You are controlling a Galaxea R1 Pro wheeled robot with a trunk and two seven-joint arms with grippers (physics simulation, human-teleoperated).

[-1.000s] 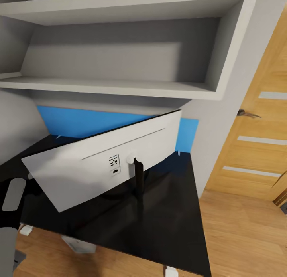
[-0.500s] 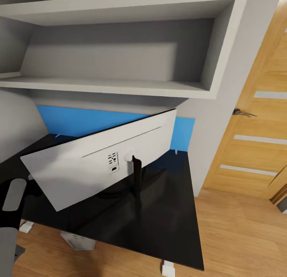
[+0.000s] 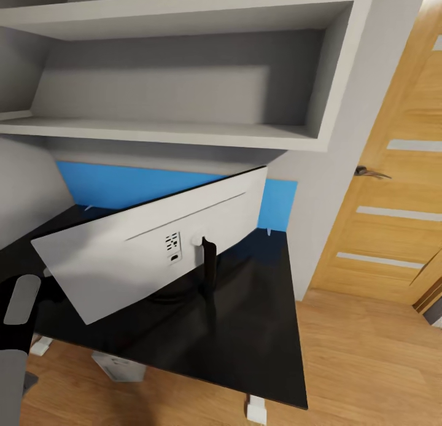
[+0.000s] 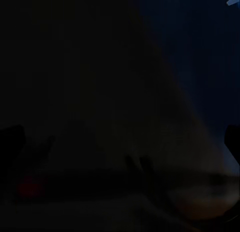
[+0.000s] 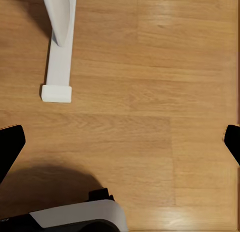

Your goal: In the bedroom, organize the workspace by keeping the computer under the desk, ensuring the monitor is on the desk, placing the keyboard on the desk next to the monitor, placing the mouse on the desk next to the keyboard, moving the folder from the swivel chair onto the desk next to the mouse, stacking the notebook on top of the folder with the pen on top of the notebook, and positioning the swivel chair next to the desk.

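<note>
Item: monitor (image 3: 123, 254). Wide, thin panel, white back toward the head camera, centre-left of frame, tilted, on a slim black stand (image 3: 210, 272). Standing on the glossy black desk (image 3: 258, 346), in front of the blue back panel (image 3: 123, 186) and below grey wall shelving (image 3: 184, 131).

Handling, judged: rigid but fragile; broad and top-heavy on a narrow stand, likely to tip or slide on the slick top. Best held at the stand's neck or by both side edges, never by the screen face.

Left gripper: dark arm segment (image 3: 18, 315) at lower left edge; left wrist view near black, opening impossible to tell.

Right gripper (image 5: 120, 142): fingertips at opposite edges of its wrist view, spread wide, holding nothing, over wooden floor (image 5: 165, 66) near a white desk foot (image 5: 56, 91).

Oak door (image 3: 399, 186) at right.
</note>
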